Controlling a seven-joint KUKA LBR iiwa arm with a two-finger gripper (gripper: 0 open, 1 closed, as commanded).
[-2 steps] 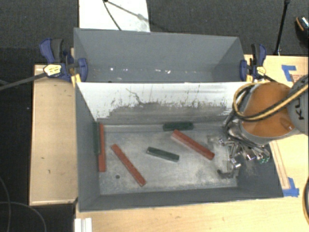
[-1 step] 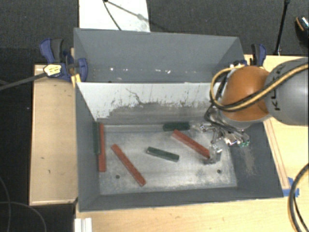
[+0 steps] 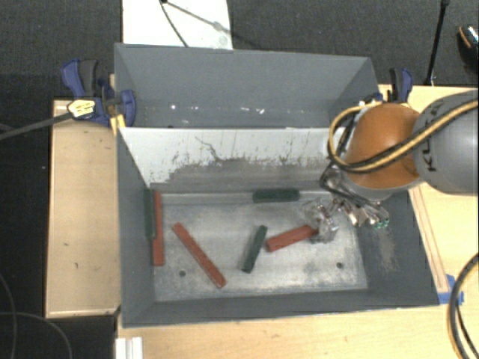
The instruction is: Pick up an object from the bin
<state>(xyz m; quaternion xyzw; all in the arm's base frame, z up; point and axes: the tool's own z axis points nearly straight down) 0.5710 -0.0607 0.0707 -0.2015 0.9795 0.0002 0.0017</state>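
My gripper (image 3: 323, 229) is low in the right part of the bin, at the right end of a short red bar (image 3: 288, 238) that lies almost flat on the floor. That bar's right end runs in under the fingers. A dark green bar (image 3: 254, 247) lies tilted just left of the red one. Another dark green bar (image 3: 275, 196) rests along the foot of the back wall, up and left of the gripper.
A long red bar (image 3: 199, 255) lies diagonally in the left half of the floor. Along the left wall a red bar (image 3: 158, 229) and a dark green bar (image 3: 149, 214) lie side by side. The orange-covered wrist hangs over the bin's right wall.
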